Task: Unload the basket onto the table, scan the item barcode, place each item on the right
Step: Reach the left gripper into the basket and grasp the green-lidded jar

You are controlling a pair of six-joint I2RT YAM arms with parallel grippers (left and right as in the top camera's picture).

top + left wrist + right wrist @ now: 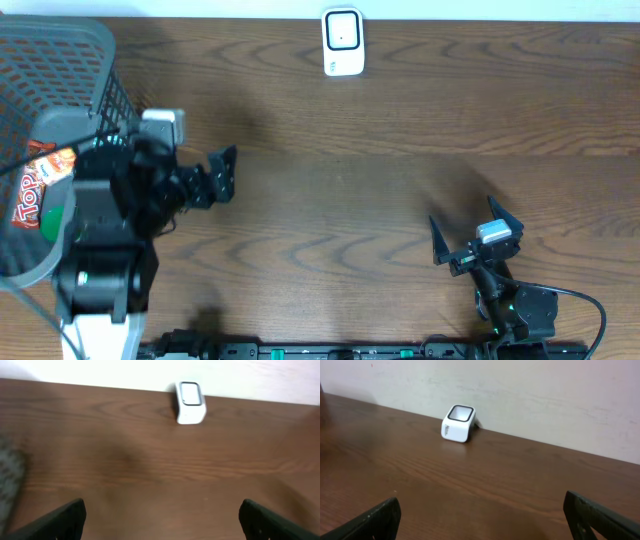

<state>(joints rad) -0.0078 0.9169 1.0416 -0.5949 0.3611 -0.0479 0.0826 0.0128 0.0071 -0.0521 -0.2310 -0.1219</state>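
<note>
The white barcode scanner point(341, 42) stands at the table's far edge, also visible in the left wrist view point(190, 396) and the right wrist view point(458, 423). A red and orange snack packet point(32, 188) lies in the grey basket point(60, 55) at the left, partly hidden by the left arm. My left gripper point(228, 175) is open just right of the basket, over bare wood, with nothing between its fingers point(70, 517). At the front right my right gripper point(470, 228) is open and empty too, its fingers point(382, 517) wide apart.
A green item point(52, 222) lies beside the packet in the basket. The brown wooden table point(340, 190) stretches between both grippers and the scanner. A pale wall point(530, 395) rises behind the scanner.
</note>
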